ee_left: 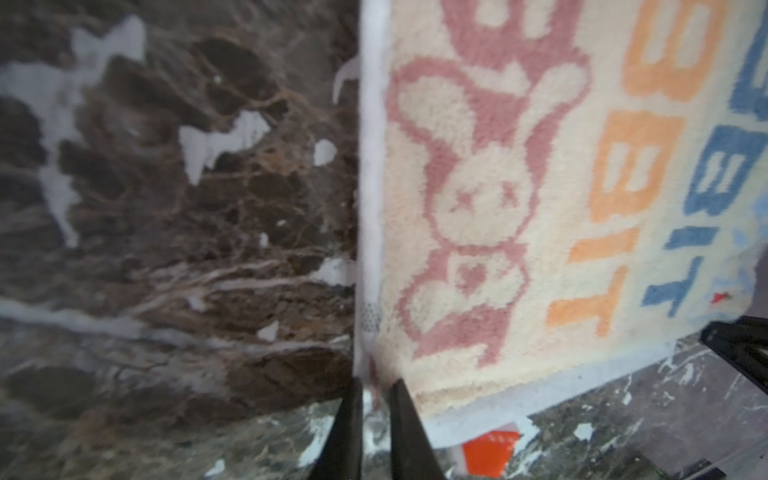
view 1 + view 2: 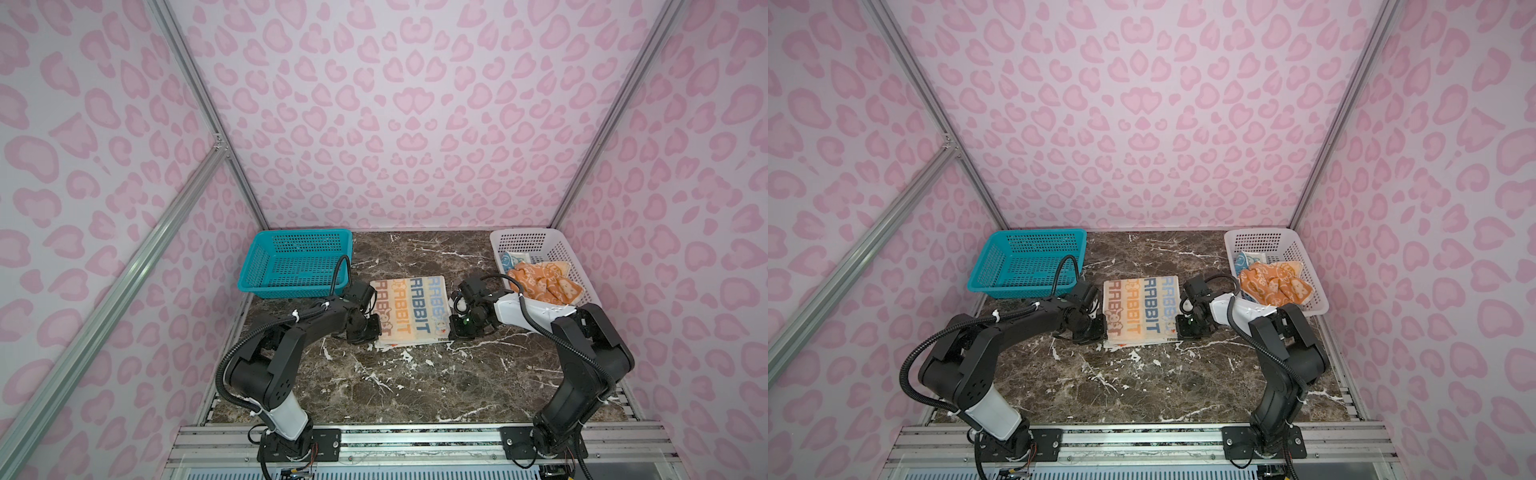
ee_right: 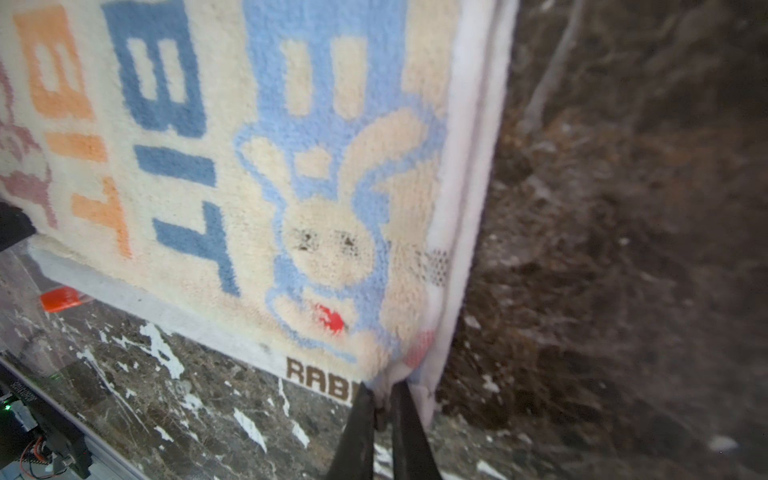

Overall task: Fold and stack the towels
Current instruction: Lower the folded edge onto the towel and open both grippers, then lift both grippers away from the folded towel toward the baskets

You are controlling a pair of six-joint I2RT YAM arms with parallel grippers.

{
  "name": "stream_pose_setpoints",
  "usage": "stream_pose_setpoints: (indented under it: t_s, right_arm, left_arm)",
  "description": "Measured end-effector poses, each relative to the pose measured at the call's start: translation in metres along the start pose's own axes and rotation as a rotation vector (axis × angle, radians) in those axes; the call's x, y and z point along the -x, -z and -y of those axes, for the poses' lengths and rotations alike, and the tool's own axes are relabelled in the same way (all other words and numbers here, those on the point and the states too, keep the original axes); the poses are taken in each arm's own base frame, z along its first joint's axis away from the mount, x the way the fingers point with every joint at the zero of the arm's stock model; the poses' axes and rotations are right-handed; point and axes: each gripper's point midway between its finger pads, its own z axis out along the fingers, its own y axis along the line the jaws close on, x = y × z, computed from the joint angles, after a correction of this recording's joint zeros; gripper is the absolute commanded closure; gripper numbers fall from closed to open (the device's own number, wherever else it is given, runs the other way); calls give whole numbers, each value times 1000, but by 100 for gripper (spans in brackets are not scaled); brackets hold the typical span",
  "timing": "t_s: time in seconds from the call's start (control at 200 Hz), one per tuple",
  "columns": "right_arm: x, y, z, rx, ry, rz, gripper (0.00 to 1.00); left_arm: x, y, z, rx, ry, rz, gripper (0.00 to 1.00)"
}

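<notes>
Towels first: your cream towel (image 2: 409, 309) lies flat on the marble tabletop (image 2: 415, 386), midway between the two baskets, its RABBIT lettering facing up in both top views (image 2: 1142, 309). At its right edge the right wrist view shows two hems lying one on the other, so you are looking at a doubled cloth. Your left gripper (image 1: 372, 386) sits at the near left corner, its jaws narrow with the white hem of that corner running in between them. Your right gripper (image 3: 380, 390) is at the near right corner, jaws just as narrow, with the cloth bunched up between its fingers (image 3: 357, 419). In a top view you can see both grippers low at the towel's near edge, left (image 2: 374, 334) and right (image 2: 455, 332). A red tag (image 1: 486, 451) peeks out from under that near edge. Your orange towel (image 2: 544, 284) lies crumpled in the white basket (image 2: 540, 241) at the far right, and the blue towel (image 2: 509, 261) shows just behind it in the same basket. At the far left stands the teal basket (image 2: 291, 241), with no towel in it.
</notes>
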Motion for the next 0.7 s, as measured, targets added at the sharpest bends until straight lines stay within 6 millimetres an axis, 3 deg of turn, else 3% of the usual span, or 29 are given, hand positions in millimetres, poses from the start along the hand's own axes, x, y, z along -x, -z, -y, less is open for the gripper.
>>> stream_pose_setpoints:
  t_s: [0.035, 0.065, 0.09, 0.13, 0.15, 0.25, 0.37, 0.535, 0.7]
  right_arm:
    - [1, 1, 1, -6, -1, 2, 65]
    - [2, 2, 0, -8, -5, 3, 56]
    - [4, 4, 0, -12, -6, 4, 51]
    - [7, 7, 1, -24, -5, 10, 45]
    - [9, 9, 2, -35, -4, 16, 42]
    - [17, 21, 2, -64, -12, 35, 23]
    - [40, 52, -14, -24, -2, 119, 2]
    - [86, 85, -29, 120, -58, 242, 2]
    - [140, 80, -29, 289, -177, 300, 2]
  left_arm:
    - [1, 1, -1, 5, -2, 5, 47]
    - [0, 3, -1, 10, -5, 6, 45]
    - [1, 5, -1, 16, -8, 9, 26]
    - [1, 10, 1, 20, -11, 11, 19]
    - [3, 13, 3, 16, -12, 17, 0]
    - [16, 38, 18, -9, -30, 65, 3]
    - [38, 73, 38, -60, -50, 138, 3]
    - [77, 102, 58, -187, 20, 191, 2]
    - [125, 94, 101, -319, 66, 196, 2]
